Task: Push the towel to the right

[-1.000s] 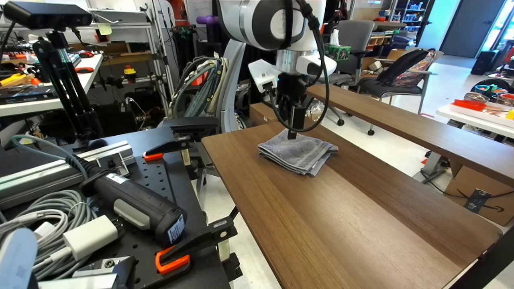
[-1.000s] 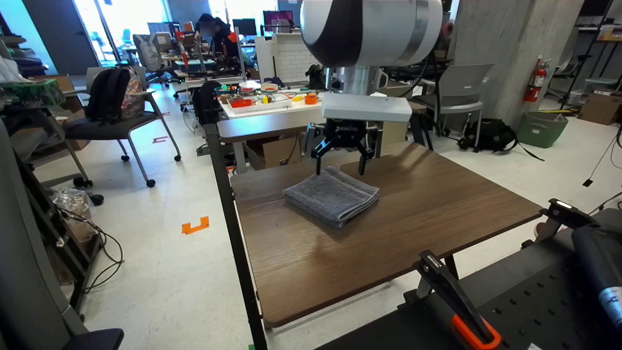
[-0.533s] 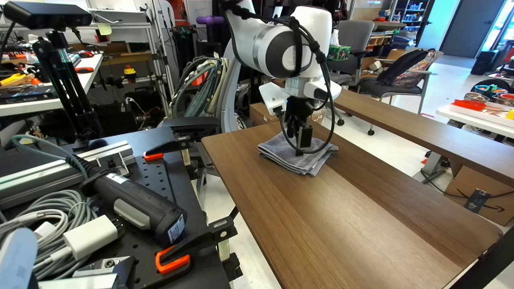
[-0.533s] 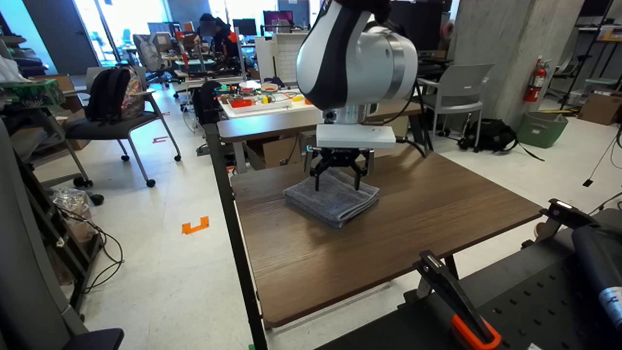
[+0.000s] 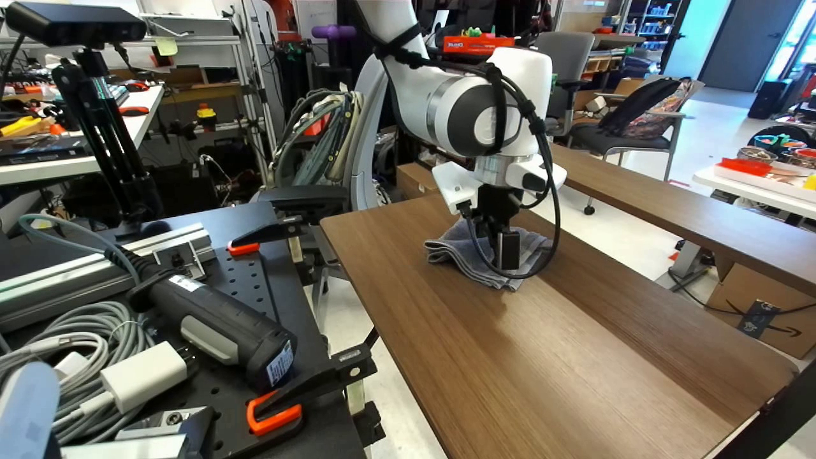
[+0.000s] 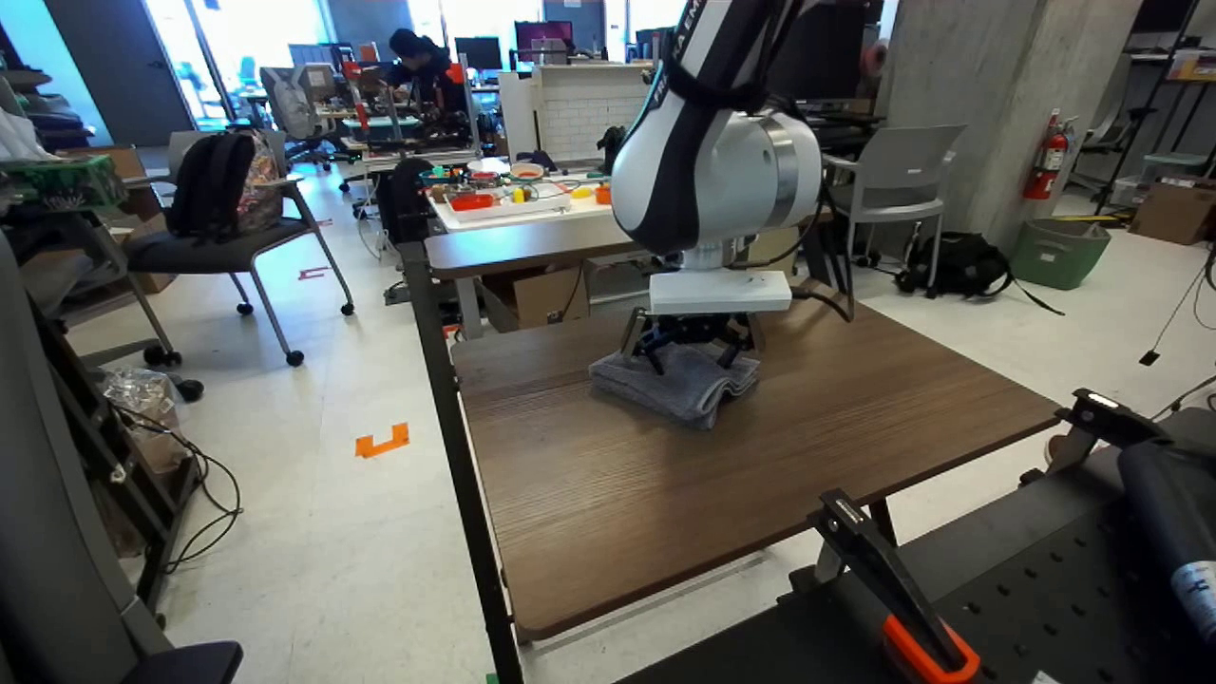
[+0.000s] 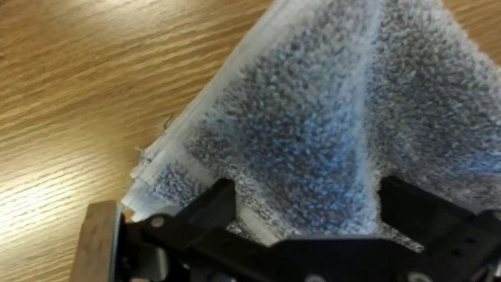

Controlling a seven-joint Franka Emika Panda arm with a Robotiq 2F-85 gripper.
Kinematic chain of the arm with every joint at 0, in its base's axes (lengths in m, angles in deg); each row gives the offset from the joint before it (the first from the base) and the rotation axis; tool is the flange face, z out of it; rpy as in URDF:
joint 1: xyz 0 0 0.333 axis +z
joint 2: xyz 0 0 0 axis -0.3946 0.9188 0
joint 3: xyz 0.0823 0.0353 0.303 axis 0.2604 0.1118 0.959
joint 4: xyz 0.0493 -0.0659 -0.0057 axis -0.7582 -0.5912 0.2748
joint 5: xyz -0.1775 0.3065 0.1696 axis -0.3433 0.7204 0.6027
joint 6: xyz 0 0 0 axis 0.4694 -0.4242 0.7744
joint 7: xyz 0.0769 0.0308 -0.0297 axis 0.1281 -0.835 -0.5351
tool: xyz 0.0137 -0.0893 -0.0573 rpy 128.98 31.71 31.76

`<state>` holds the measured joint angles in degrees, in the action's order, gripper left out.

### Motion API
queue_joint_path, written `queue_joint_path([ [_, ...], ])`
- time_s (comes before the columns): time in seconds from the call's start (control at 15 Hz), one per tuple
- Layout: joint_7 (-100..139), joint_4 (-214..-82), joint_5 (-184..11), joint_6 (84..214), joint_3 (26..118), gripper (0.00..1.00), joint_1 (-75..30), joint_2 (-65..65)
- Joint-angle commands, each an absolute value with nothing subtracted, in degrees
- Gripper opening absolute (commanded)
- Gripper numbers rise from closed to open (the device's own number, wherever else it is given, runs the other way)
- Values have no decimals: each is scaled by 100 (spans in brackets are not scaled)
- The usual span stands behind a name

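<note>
The towel, a small grey folded cloth, lies on the brown wooden table [image 5: 574,357] in both exterior views [image 5: 454,247] [image 6: 655,388]. It is rumpled, with a raised fold at one side. In the wrist view the towel [image 7: 297,117] fills the middle and right. My gripper [image 6: 692,364] is down on the towel with its fingers spread apart. In the wrist view the gripper [image 7: 307,183] has both black fingertips pressed into the cloth, with towel surface between them. The fingertips' lowest ends are partly hidden in the folds. The arm and its cable cover part of the towel in an exterior view.
A black perforated bench [image 5: 255,287] with clamps [image 5: 306,389], a scanner-like tool [image 5: 217,319] and cables stands beside the table. A grey chair [image 5: 363,146] is behind. Another brown table [image 6: 532,245] runs along the far side. A black post [image 6: 456,456] stands at the table's end.
My gripper has come down onto the towel and moved right in both exterior views. The towel has shifted right with it and has bunched up. The fingers stay apart.
</note>
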<state>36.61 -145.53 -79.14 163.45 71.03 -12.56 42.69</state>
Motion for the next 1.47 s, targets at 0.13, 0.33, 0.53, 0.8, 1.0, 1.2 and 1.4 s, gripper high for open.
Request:
queue_joint_path([
  [0.13,3698,-14218,-7989,15826,6857,100,-1423,4529],
  [0.33,3609,-14245,-7957,15700,6817,100,-1644,4445],
  [0.53,3502,-14222,-7904,15639,6817,100,-1965,4428],
  [0.8,3391,-14100,-7803,15514,6819,100,-2484,4437],
  [1.0,3327,-14055,-7780,15363,6833,100,-2758,4377],
  [1.2,2951,-14597,-7710,15536,7025,100,-2954,3844],
  [1.4,2689,-15441,-7701,15652,7080,100,-2896,3085],
])
